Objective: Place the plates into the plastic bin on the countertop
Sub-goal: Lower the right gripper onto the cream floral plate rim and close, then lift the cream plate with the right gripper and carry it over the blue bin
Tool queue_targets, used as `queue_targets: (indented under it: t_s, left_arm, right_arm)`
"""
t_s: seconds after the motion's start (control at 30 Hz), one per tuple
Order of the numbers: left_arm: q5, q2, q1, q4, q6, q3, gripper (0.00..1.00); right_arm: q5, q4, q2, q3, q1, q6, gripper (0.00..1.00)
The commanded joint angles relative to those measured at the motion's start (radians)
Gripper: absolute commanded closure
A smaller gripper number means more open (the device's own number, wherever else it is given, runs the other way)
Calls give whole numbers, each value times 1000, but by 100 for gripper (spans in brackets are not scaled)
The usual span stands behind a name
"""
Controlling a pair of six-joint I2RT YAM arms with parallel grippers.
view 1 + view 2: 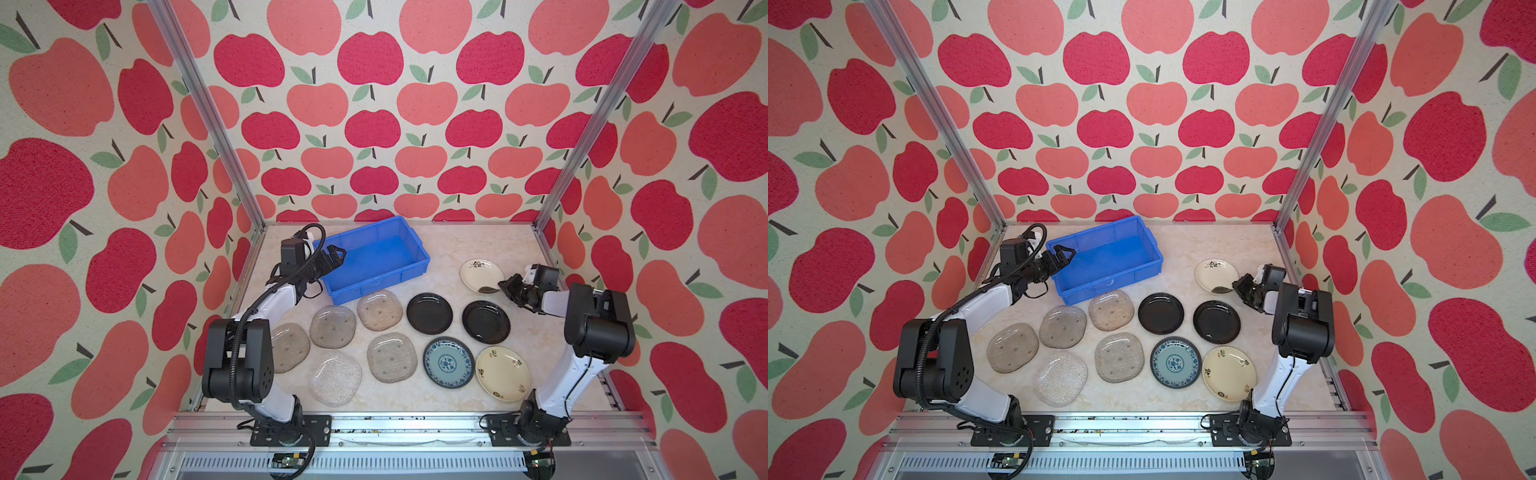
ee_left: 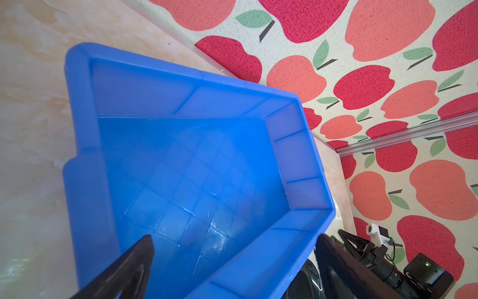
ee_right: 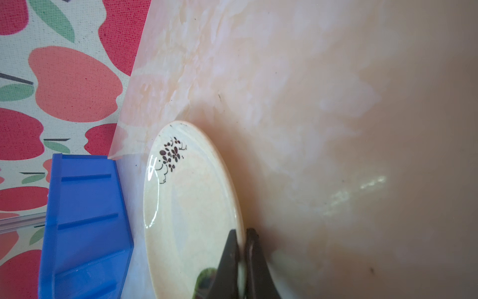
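Cream glazed ceramic, round, with dark floral sprigs: my right pincer (image 1: 505,286) (image 1: 1237,286) (image 3: 241,233) is clenched on the rim of this small plate (image 1: 482,274) (image 1: 1216,274) (image 3: 191,202), one finger on its upper face and the other outside the edge. The plate is at the right of the beige marble-patterned countertop (image 1: 457,245), apart from the bright blue rectangular plastic bin (image 1: 376,282) (image 1: 1108,282) (image 2: 144,95) (image 3: 85,220). It lies flat.

My left pincer (image 1: 336,253) (image 1: 1065,251) (image 2: 235,240) is released, fingers spread wide above the bin's left end.

In front of the bin, on the countertop, lie the rounded-square textured glass plates (image 1: 378,309), two glossy black round plates (image 1: 429,313), a teal-blue patterned round plate (image 1: 449,362) and a second cream plate (image 1: 503,373).
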Motion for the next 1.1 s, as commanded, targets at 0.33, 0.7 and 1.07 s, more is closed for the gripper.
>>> queue_targets:
  t_s: [0.33, 0.7, 1.07]
  left_arm:
    - [-29, 10, 5, 1, 4, 10, 1]
    - [-29, -13, 10, -37, 25, 42, 1]
    - [34, -65, 36, -27, 23, 45, 1]
  right_arm:
    - [75, -130, -190, 93, 58, 2, 100]
    - [202, -452, -254, 528, 318, -144, 100]
    - [50, -794, 155, 1195, 565, -169, 100]
